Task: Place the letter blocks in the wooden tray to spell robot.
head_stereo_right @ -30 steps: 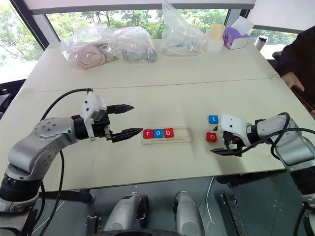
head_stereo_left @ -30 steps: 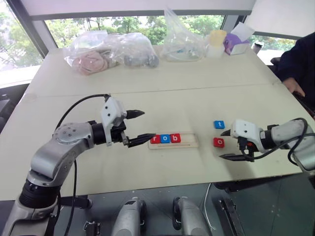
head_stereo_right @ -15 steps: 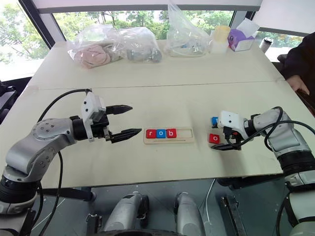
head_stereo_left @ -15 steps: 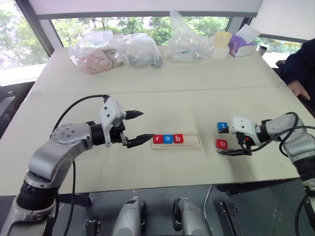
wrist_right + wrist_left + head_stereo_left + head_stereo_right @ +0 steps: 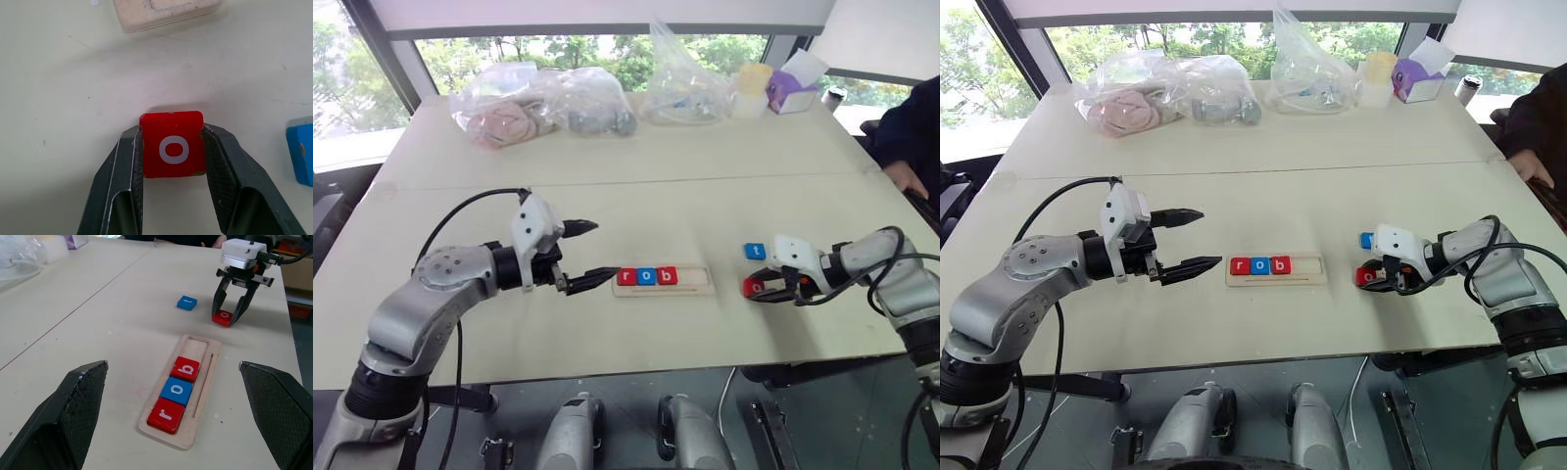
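The wooden tray [image 5: 703, 285] lies mid-table and holds a red r [image 5: 166, 414], a blue o [image 5: 178, 390] and a red b [image 5: 186, 368] at its left end. Its right part is bare. To the right, my right gripper [image 5: 172, 152] is shut on the red o block [image 5: 171, 144], which rests on the table [image 5: 754, 286]. The blue t block [image 5: 755, 251] lies just behind it. My left gripper [image 5: 585, 253] hovers open just left of the tray's left end, holding nothing.
Clear plastic bags [image 5: 538, 102] of items, a yellowish cup [image 5: 745, 86] and a purple tissue box [image 5: 786, 86] line the table's far edge. A person's dark sleeve and hand [image 5: 904, 147] sit at the far right. The table's front edge runs close below both grippers.
My right gripper has lowered over the red o block and closed its fingers on it. The left arm has stayed where it was.
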